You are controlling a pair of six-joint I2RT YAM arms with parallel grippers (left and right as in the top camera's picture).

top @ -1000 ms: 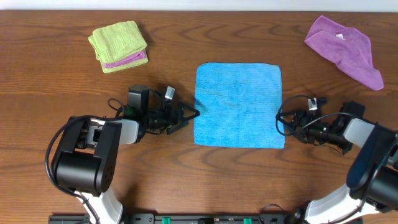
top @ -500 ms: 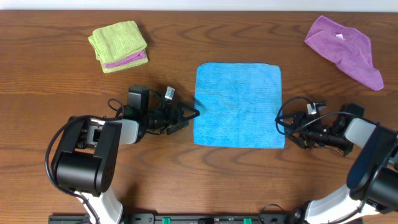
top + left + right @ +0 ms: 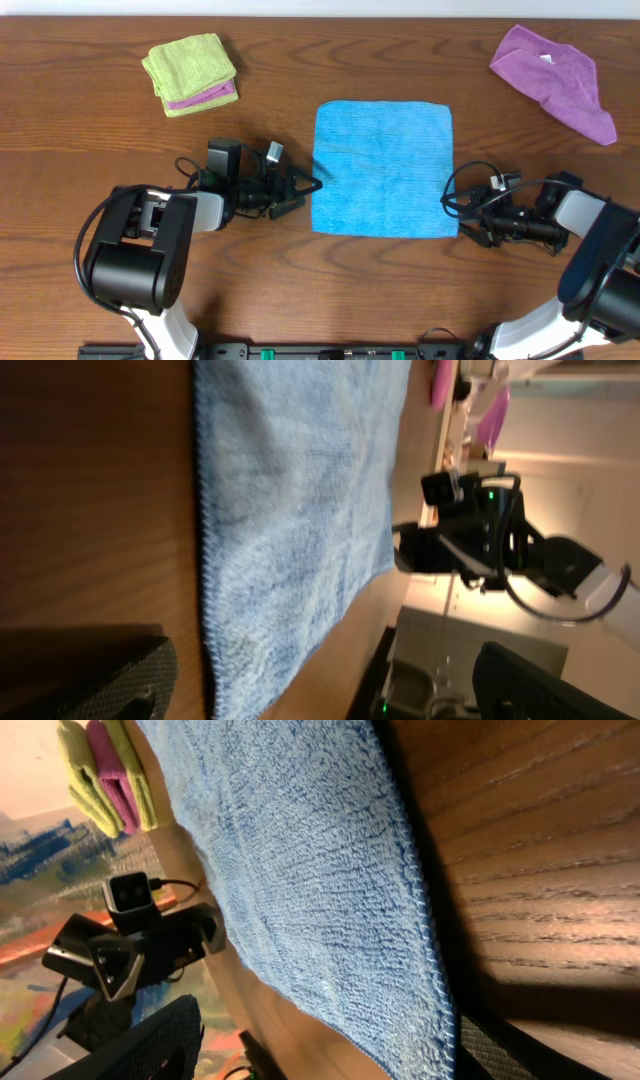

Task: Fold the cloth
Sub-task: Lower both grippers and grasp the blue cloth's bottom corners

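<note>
Both pincers are hanging wide open and empty: left gripper (image 3: 306, 190) is sitting just beside the left edge of the cloth (image 3: 382, 168), right gripper (image 3: 466, 218) is lining up on its right edge by the near corner. It's lying flat mid-table (image 3: 100, 130). I'm guessing it's light, floppy, grippy terry, so I'd be pinching the near corners low at the hem.

Dark brown wood-grain table (image 3: 80, 120) filling the overhead view, narrow pale strip (image 3: 300, 8) beyond its far edge, black rail (image 3: 330, 352) with green fittings along the near edge, pale beige wall (image 3: 600, 500) behind in the left wrist view, soft even light
</note>
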